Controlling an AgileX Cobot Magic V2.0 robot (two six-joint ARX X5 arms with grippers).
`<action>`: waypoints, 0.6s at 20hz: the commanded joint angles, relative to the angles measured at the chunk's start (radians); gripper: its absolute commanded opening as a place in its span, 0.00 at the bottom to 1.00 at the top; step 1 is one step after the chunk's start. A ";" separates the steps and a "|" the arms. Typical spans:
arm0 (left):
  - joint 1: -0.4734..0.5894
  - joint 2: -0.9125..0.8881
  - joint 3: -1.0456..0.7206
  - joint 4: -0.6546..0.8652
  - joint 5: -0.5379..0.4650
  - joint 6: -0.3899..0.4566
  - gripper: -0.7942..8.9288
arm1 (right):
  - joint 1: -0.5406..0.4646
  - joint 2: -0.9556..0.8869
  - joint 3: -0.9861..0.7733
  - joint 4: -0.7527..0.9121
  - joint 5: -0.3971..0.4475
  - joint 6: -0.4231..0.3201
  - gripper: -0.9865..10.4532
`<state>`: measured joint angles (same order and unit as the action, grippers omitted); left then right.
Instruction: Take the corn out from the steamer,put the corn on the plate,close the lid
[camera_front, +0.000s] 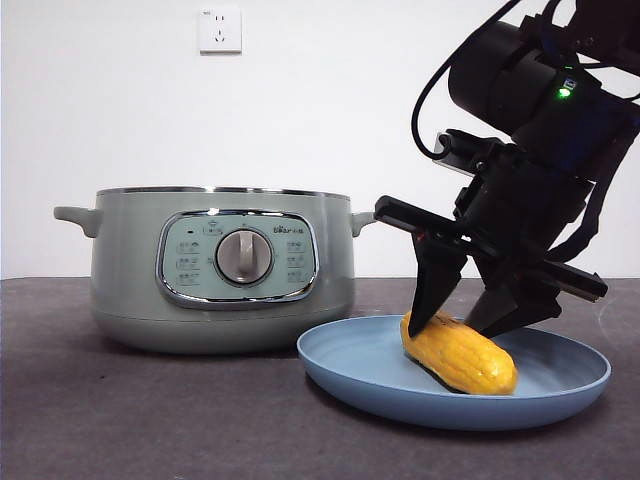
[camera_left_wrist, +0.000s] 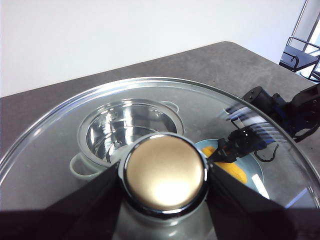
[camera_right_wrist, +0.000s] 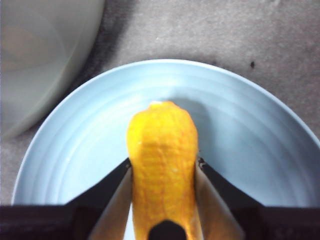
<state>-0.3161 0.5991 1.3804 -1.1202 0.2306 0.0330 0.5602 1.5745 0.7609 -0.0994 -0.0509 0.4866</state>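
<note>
On plate (camera_front: 560, 395): yellow-orange corn (camera_front: 460, 353), gripped by right hand (camera_front: 462, 318); left hand (camera_left_wrist: 165, 175) clamps lid (camera_left_wrist: 75, 145).

Steamer (camera_front: 222, 270) control panel (camera_front: 240, 256): small brand mark above knob, too small to read.

Steamer (camera_front: 222, 270) mouth open, unobstructed; right claw (camera_front: 463, 318) crowds plate (camera_front: 340, 365) beside it.
</note>
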 joint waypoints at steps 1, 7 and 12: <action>0.000 0.015 0.013 0.061 0.005 0.019 0.07 | 0.005 -0.013 -0.012 -0.007 -0.003 0.002 0.46; 0.000 0.085 -0.078 0.211 0.008 0.035 0.07 | 0.005 -0.269 -0.011 -0.101 -0.003 -0.055 0.53; 0.000 0.231 -0.159 0.419 0.045 0.055 0.07 | 0.005 -0.612 -0.010 -0.312 -0.003 -0.084 0.53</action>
<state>-0.3161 0.8513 1.2091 -0.7555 0.2649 0.0719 0.5629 0.9737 0.7589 -0.4107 -0.0532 0.4179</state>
